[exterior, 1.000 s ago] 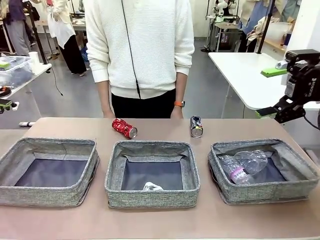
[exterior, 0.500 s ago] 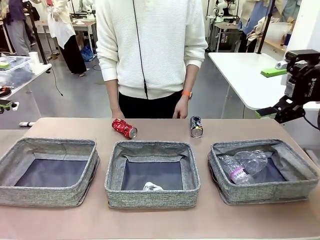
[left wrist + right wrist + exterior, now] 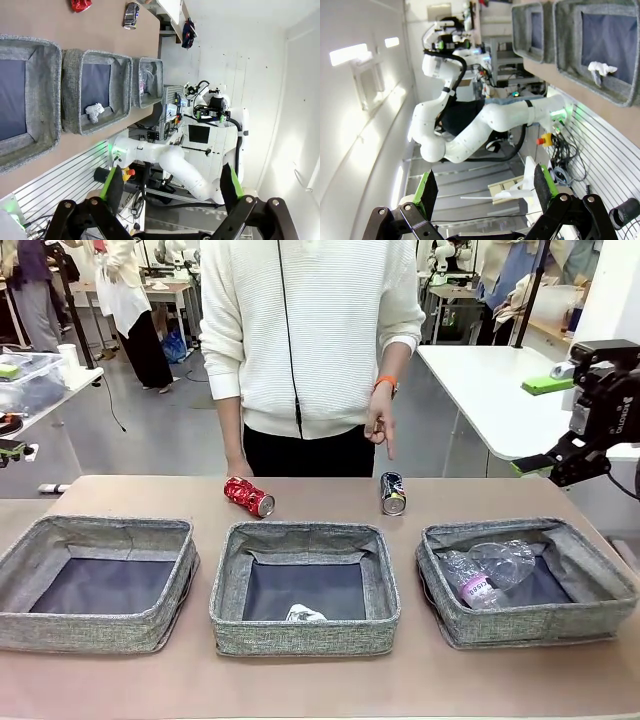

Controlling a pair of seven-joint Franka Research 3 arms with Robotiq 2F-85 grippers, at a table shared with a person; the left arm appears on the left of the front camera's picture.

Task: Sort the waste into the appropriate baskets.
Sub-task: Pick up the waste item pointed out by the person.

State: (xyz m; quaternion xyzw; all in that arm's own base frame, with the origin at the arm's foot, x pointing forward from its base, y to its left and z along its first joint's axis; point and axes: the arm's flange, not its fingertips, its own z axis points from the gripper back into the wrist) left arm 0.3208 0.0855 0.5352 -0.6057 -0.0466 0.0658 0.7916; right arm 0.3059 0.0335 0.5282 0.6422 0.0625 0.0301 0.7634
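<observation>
Three grey baskets stand in a row: the left one is empty, the middle one holds a whitish paper wad, and the right one holds two clear plastic bottles, one purple-labelled. Behind them lie a red can and a dark multicoloured can. A person's hand points down above the dark can. My right gripper hangs open and empty, high at the right edge. The left gripper is open with nothing between its fingers. The right wrist view shows the right gripper open too.
The person in a white sweater stands at the table's far edge, behind the cans. A white side table sits beyond the right arm. The left wrist view shows the baskets, both cans and the wad from far off.
The person shifted to the right and raised one hand from the table edge; it now points down toward the dark can. Neither arm has moved.
</observation>
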